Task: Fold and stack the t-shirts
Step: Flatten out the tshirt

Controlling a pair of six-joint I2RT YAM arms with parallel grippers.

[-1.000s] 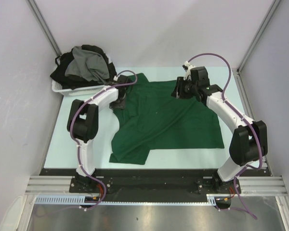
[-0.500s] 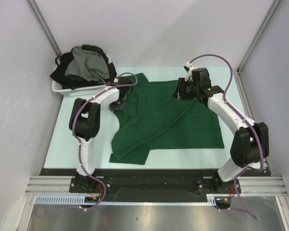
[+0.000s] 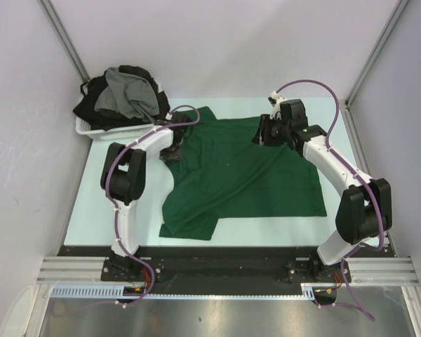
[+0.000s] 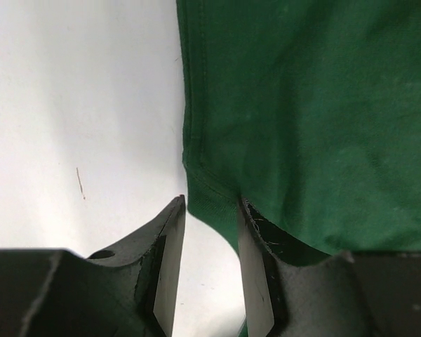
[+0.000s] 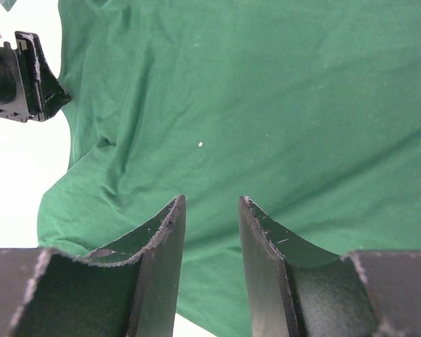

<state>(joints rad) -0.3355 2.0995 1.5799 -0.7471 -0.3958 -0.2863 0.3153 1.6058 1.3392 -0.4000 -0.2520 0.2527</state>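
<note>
The dark green t-shirt [image 3: 242,172] lies spread on the table, its lower left part folded over. My left gripper [image 3: 172,146] is low at the shirt's left edge. In the left wrist view it is open [image 4: 210,200], with the green hem [image 4: 210,186] just at the fingertips. My right gripper [image 3: 260,133] is open over the shirt's far right part, and the right wrist view [image 5: 210,200] shows only green cloth [image 5: 266,105] under it. A grey t-shirt [image 3: 126,95] and black t-shirts [image 3: 91,109] are heaped at the far left.
The white plastic basket [image 3: 90,130] holds the heap at the table's far left corner. The white table [image 3: 98,196] shows left of the green shirt. Grey walls and metal posts close in both sides. The left gripper shows in the right wrist view [image 5: 24,77].
The left gripper has shifted slightly towards the shirt's left edge. The right gripper has moved very slightly right and to the front. The shirt has not visibly moved.
</note>
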